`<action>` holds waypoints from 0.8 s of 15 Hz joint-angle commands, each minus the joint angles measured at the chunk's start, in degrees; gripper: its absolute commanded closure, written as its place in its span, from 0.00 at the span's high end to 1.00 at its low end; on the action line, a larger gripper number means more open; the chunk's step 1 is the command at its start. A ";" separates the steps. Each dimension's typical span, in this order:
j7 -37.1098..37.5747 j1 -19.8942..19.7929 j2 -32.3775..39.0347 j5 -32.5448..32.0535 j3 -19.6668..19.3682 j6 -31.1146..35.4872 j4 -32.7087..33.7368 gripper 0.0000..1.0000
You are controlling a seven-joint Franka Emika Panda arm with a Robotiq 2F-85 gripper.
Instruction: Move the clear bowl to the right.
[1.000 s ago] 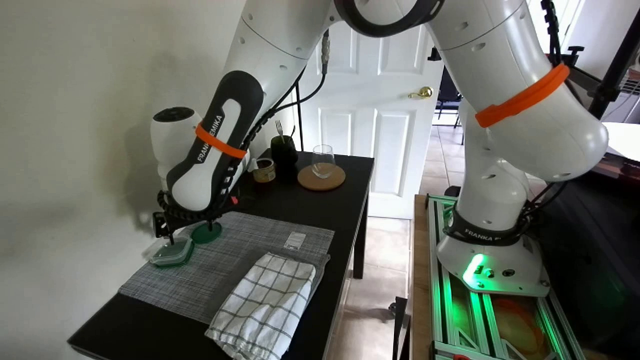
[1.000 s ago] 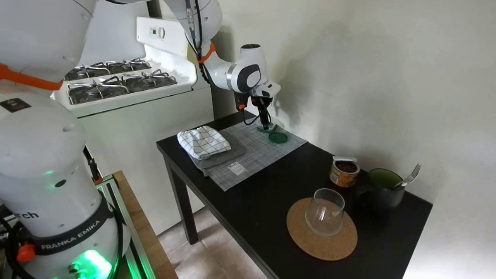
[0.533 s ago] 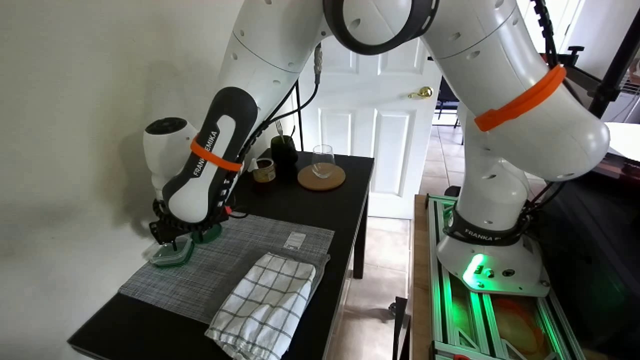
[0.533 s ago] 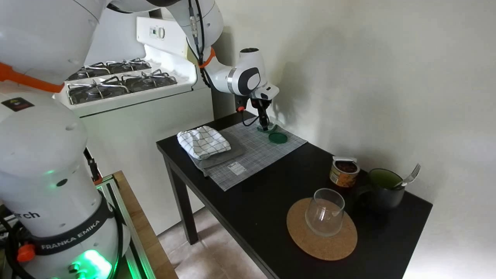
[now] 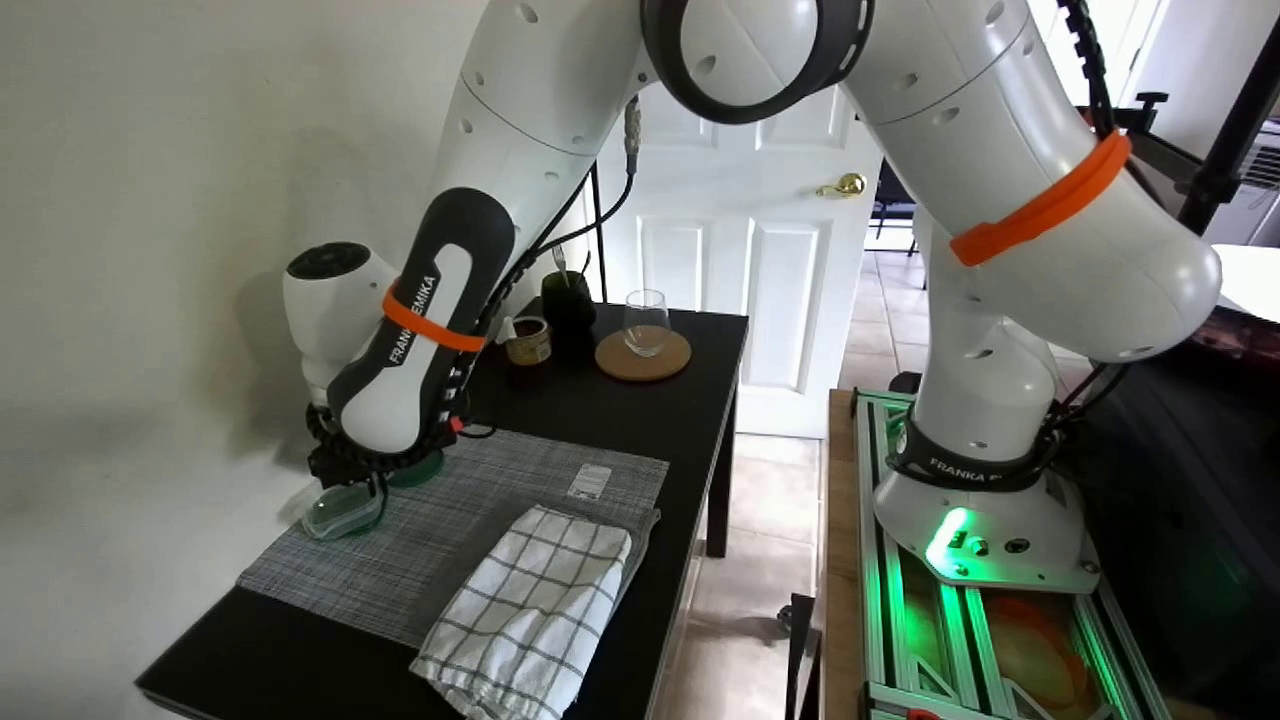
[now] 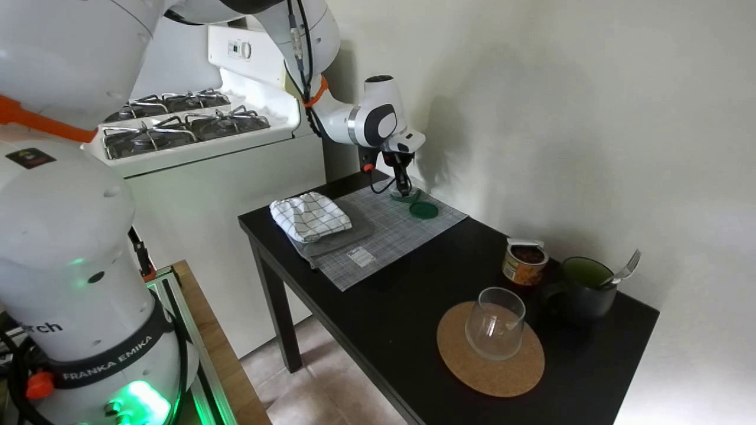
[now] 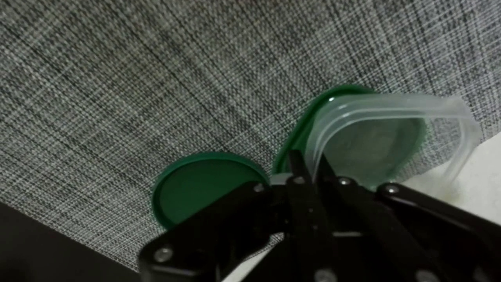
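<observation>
The clear bowl [image 7: 407, 102] is a see-through container with rounded corners, over a green lid [image 7: 295, 137] in the wrist view. My gripper [image 7: 308, 159] is shut on its rim, one finger on either side of the wall. The bowl's near wall is partly hidden by the fingers. In an exterior view the bowl [image 5: 335, 514] shows below the gripper, slightly tilted, close to the wall. From another side the arm mostly covers it. A second flat green disc [image 7: 203, 188] lies beside it, also seen as a green disc [image 6: 424, 210] on the mat.
A grey woven placemat [image 6: 384, 230] covers part of the black table [image 6: 413, 330]. A checked towel [image 5: 540, 590] lies folded on it. Farther along stand a cork round [image 6: 455, 354] with a glass [image 6: 495, 330], an open can [image 6: 522, 265] and a mug [image 6: 582, 301] with a fork.
The arm has come down toward the bowl, and the gripper's fingers have gone from apart to together on its rim. The bowl has shifted and tipped slightly. The green disc beside it stays put.
</observation>
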 commanded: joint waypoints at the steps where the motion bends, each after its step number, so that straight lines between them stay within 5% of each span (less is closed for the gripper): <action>1: 1.58 2.20 -4.31 -3.51 -2.35 -0.21 -4.18 0.02; 6: -0.82 1.68 -12.84 -9.02 -3.82 -1.38 -13.00 0.02; 12: 6.42 0.08 -20.48 -18.09 -9.97 -5.17 -24.19 0.02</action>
